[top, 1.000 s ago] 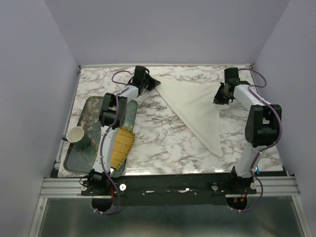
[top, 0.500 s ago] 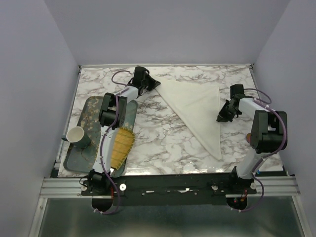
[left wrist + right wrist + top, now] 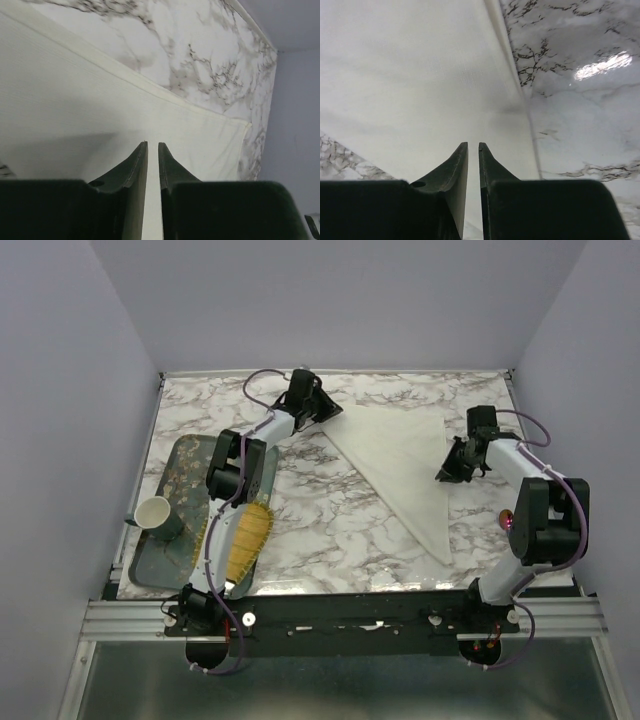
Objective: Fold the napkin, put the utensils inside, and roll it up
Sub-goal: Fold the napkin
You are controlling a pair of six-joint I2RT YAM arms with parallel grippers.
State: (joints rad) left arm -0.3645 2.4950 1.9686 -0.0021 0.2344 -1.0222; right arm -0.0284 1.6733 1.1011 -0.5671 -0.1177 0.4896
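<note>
The napkin (image 3: 400, 465) lies flat on the counter (image 3: 330, 520), folded into a big triangle. One short side runs along the far edge. Another side runs down the right. The long folded side slants from the far left corner down to a thin tip on the near right, so the napkin's long way goes from far left to near right. The left hand (image 3: 152, 145) is right at the far left corner, low over the cloth. Its two fingers are only a crack apart and nothing is between them. You can see white cloth through the slit. The right hand (image 3: 473, 145) is at the right side of the napkin, about halfway down. It too is open just a crack and holds nothing. So each hand has its own side of the napkin close by. The spoon (image 3: 511, 520) is hard to see (only a small red bit peeks out by the right arm, so I am partly guessing). It lies to the right of the napkin and nearer to us than the right hand. The right hand is much closer to it than the left hand, so I think the right hand should fetch it. The tray (image 3: 150, 550) with the cup (image 3: 155, 512) and the yellow mat (image 3: 245, 535) sits far off on the left. I see no words or labels to read anywhere.
</note>
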